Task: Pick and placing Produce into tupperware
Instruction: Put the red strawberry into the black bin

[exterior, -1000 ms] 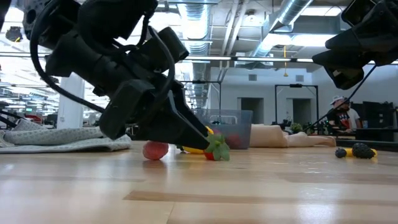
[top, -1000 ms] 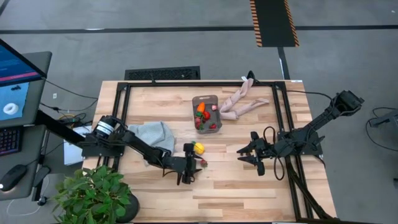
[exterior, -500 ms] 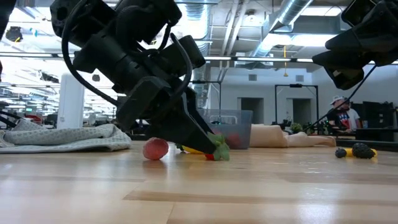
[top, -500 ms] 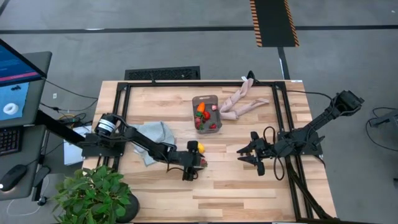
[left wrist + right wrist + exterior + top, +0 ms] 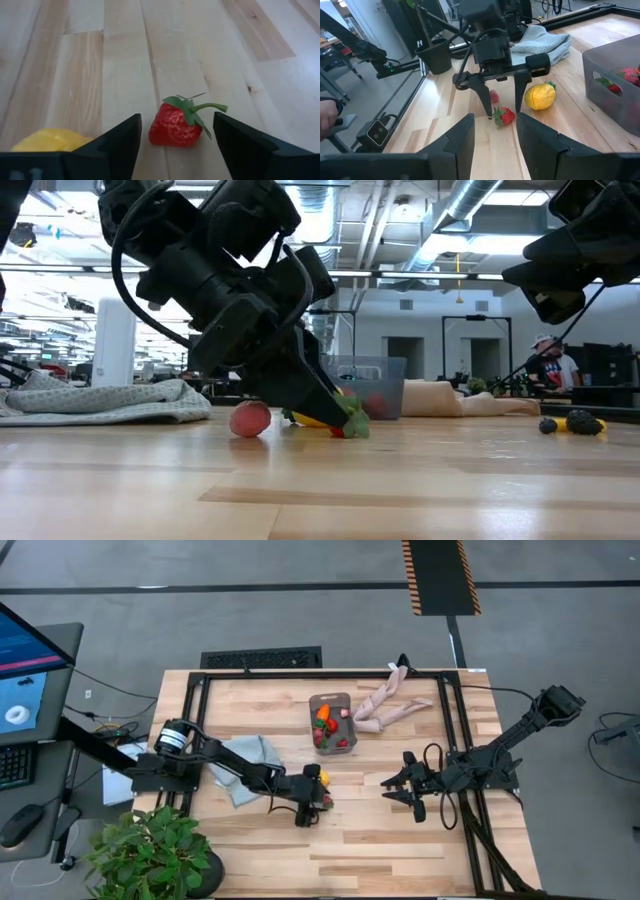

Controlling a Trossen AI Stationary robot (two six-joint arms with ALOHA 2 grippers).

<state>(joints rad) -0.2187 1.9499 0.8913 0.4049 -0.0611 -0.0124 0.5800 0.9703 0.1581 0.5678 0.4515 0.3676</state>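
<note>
1. Left gripper (image 5: 309,812), near centre of the table: I have its fingers spread wide and lowered to either side of a strawberry (image 5: 176,125), gripping nothing.
2. Risk, strawberry: it lies on its side with the green cap toward one finger. If I close off-centre, I judge it may squirt out and roll.
3. Risk, yellow bell pepper: it lies just beside the left gripper, on the far side. A finger could nudge it as I close or lift.
4. A small pink piece (image 5: 250,419) lies close by on the boards; I cannot tell what fruit it is.
5. Right gripper (image 5: 413,793), right of centre: it hangs waiting, fingers parted, nothing between them.
6. Tupperware (image 5: 334,701), far centre: it holds several red pieces and an orange one among green; I judge room remains.
7. Cloth (image 5: 245,754), left: no produce on it that I can see.
</note>
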